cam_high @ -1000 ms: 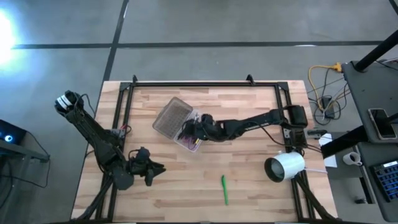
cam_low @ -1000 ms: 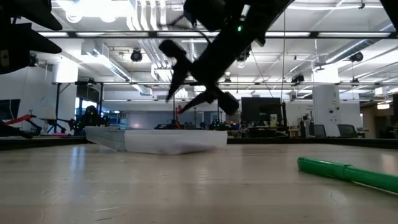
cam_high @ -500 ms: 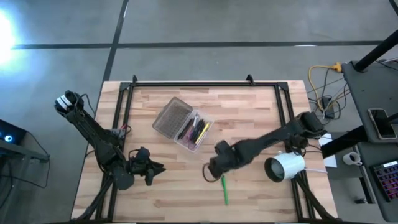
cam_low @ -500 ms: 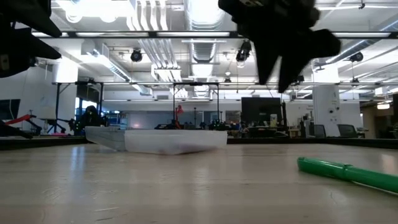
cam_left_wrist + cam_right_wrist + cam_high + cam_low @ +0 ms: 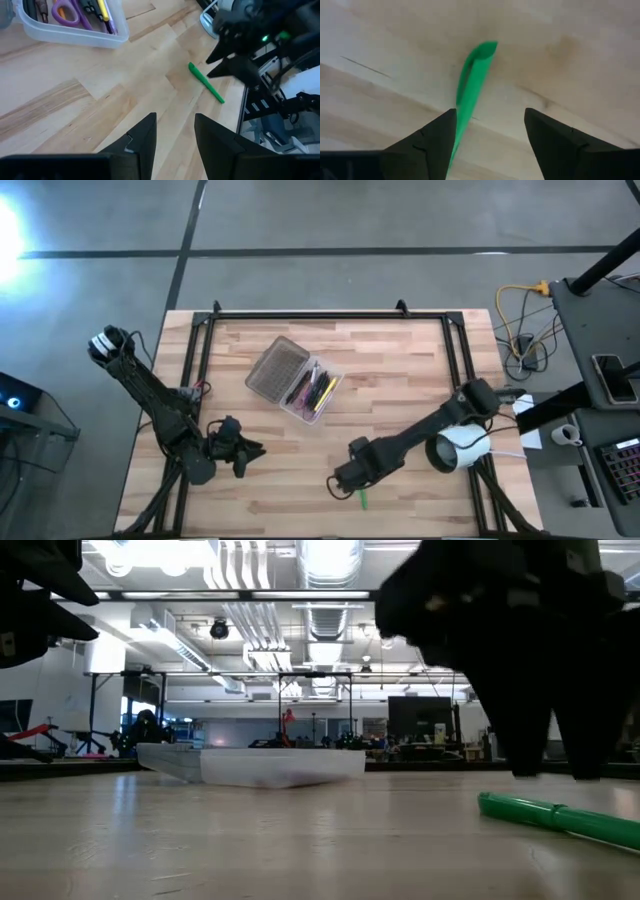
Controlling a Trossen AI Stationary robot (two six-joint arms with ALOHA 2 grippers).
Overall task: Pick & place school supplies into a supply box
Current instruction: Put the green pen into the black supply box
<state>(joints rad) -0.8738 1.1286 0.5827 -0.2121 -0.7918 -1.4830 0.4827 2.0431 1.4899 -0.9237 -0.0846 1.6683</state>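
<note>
Hovering just above the green marker (image 5: 470, 85), the right end effector (image 5: 345, 480) has its fingers spread wide and grips nothing; in its wrist view the marker lies on the worktop (image 5: 400, 380) nearer one finger than the other, not centred in the gap. The likely failure follows from that offset: closing as it stands could let one finger touch first and roll or flick the thin, round marker away, or pinch only its end so it pivots on the lift. Coming down too far could also jam the fingertips against the wood.

Farther across the worktop, the supply box (image 5: 295, 380) sits open, well apart from the marker, already holding pencils, pens and purple-handled scissors (image 5: 65, 10).

The left end effector (image 5: 245, 452) waits near the worktop's near left side, open and empty.
</note>
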